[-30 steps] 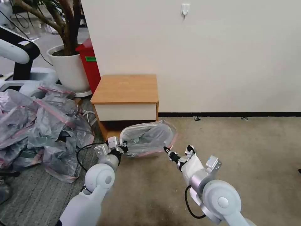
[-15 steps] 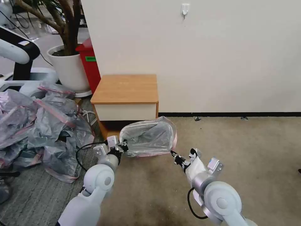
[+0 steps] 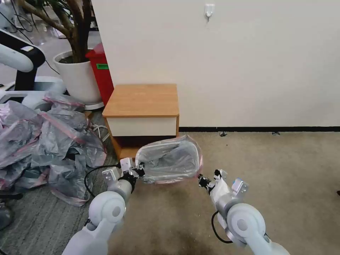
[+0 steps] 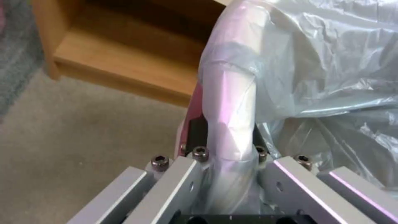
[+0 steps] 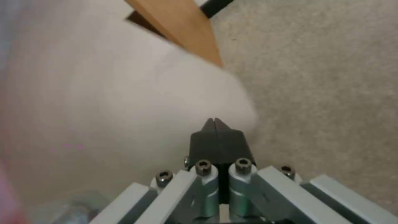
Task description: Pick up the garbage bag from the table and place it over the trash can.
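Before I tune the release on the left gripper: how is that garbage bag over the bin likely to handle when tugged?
Probably floppy: the garbage bag is thin, crinkled film draped over the trash can. Likely very light, so a tug from the left gripper, shut on its rim, could lift it off. The film looks easy to stretch or tear. The right gripper sits shut beside it.

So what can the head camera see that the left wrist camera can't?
The head view alone takes in the whole scene: the left gripper at one side of the garbage bag, the right gripper just off the other side, the table top and a heap of bags. The left wrist view alone shows, up close, the pink-rimmed bag edge pinched between its fingers. Both show the bag, the carpet and the table's lower shelf.
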Motion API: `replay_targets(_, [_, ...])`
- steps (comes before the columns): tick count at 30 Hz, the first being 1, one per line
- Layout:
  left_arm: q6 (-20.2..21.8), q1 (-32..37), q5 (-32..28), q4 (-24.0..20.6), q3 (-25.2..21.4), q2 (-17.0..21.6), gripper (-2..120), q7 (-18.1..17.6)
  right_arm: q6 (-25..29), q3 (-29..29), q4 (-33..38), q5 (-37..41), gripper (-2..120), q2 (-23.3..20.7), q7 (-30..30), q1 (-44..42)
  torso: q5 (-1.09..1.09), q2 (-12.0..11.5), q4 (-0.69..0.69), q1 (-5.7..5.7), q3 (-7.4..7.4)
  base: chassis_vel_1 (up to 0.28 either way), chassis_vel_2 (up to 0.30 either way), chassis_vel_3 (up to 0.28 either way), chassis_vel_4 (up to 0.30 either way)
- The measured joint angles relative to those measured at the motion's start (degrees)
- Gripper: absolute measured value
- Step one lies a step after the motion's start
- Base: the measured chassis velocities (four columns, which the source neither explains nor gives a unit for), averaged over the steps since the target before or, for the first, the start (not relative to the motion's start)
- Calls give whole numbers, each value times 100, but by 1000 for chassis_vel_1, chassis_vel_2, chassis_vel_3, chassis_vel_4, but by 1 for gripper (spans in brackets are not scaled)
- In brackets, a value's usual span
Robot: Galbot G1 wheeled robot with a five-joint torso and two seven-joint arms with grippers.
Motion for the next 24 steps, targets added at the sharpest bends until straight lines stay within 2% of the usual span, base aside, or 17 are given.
replay_targets(7, [27,-30,-164,-6,-167,162,3,0,83,59,-161,-621,0,-115,-199,-127,0,0,0,0,0,0,0,0,0])
replay_targets(10, [38,-51,-308,-8,-260,420,3,73,562,281,-314,-1000,6,-325,-818,-186,0,0,-1,0,0,0,0,0,0])
replay_targets(11, [38,-51,-308,-8,-260,420,3,73,562,281,-314,-1000,6,-325,-818,-186,0,0,-1,0,0,0,0,0,0])
replay_targets(13, [39,-28,-355,-9,-366,589,3,265,817,514,-422,-799,16,-475,-1504,-228,0,0,-1,0,0,0,0,0,0])
replay_targets(15, [40,34,-411,-26,-470,727,3,470,857,782,-473,-169,24,-603,-2214,-254,0,0,-1,0,0,0,0,0,0])
replay_targets(18, [47,92,-438,-45,-538,821,3,621,790,928,-493,226,30,-664,-2562,-249,0,0,-1,0,0,0,0,0,0])
replay_targets(19, [52,155,-452,-56,-606,928,3,749,665,1041,-541,564,37,-723,-2868,-194,0,0,-1,0,0,0,0,0,0])
replay_targets(20, [52,155,-452,-56,-606,928,3,749,665,1041,-541,564,37,-723,-2868,-194,0,0,-1,0,0,0,0,0,0])
replay_targets(24, [54,242,-464,-74,-738,1123,3,903,61,1149,-697,883,55,-859,-3875,-46,0,0,0,0,0,0,0,0,0])
